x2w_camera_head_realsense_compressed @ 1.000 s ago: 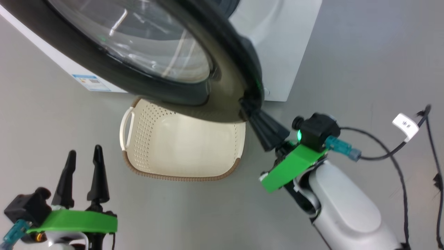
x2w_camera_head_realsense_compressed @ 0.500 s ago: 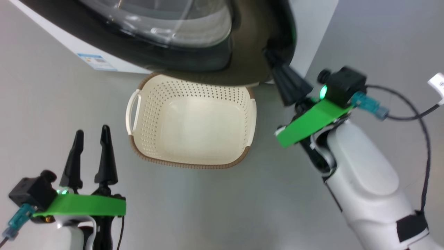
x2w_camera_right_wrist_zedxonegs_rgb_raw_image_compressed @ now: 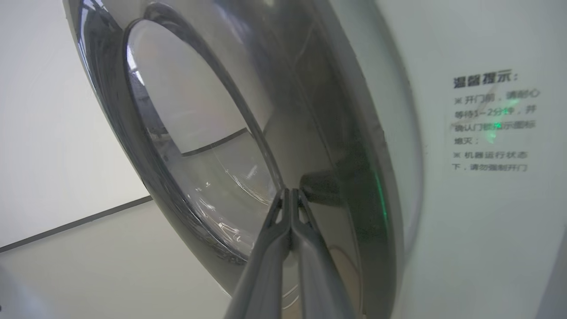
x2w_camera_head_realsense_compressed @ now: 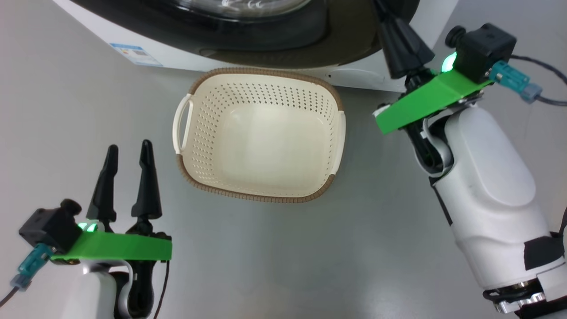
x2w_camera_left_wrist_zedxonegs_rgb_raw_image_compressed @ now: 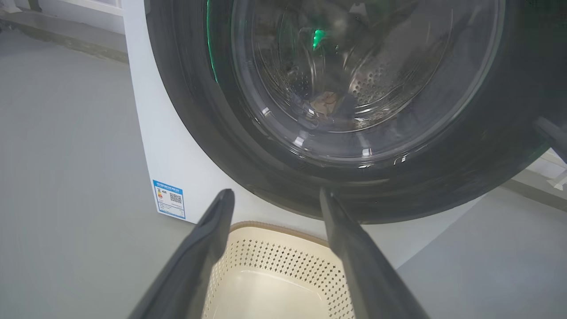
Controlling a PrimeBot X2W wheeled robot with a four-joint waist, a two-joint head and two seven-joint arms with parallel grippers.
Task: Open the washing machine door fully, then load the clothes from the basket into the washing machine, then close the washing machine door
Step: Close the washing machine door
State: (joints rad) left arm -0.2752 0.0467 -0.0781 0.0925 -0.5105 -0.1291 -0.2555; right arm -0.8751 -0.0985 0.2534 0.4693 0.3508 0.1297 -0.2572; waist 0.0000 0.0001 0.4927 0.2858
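Observation:
The washing machine [x2w_camera_head_realsense_compressed: 354,77] stands at the top of the head view. Its black-rimmed door [x2w_camera_head_realsense_compressed: 345,40] lies almost flat against the white front. My right gripper [x2w_camera_head_realsense_compressed: 390,17] is shut, and its joined fingertips [x2w_camera_right_wrist_zedxonegs_rgb_raw_image_compressed: 290,191] press on the door's glossy rim [x2w_camera_right_wrist_zedxonegs_rgb_raw_image_compressed: 354,186]. The cream basket [x2w_camera_head_realsense_compressed: 248,195] sits on the floor below the door with nothing in it. Through the door glass [x2w_camera_left_wrist_zedxonegs_rgb_raw_image_compressed: 354,79] I see the steel drum and a dim bundle of clothes [x2w_camera_left_wrist_zedxonegs_rgb_raw_image_compressed: 325,104]. My left gripper [x2w_camera_head_realsense_compressed: 128,147] hovers open and holds nothing, left of the basket, its fingers [x2w_camera_left_wrist_zedxonegs_rgb_raw_image_compressed: 208,230] pointing at the door.
Grey floor surrounds the basket. A blue-and-white label [x2w_camera_head_realsense_compressed: 133,52] marks the machine's lower corner. Printed text [x2w_camera_right_wrist_zedxonegs_rgb_raw_image_compressed: 491,124] sits on the white front to the right of the door. A dark cable [x2w_camera_head_realsense_compressed: 545,97] trails from my right wrist.
The door has swung in toward the machine with my shut right gripper against its rim, uncovering the whole basket. The head view has shifted. My left gripper stays open, level with the basket's left side.

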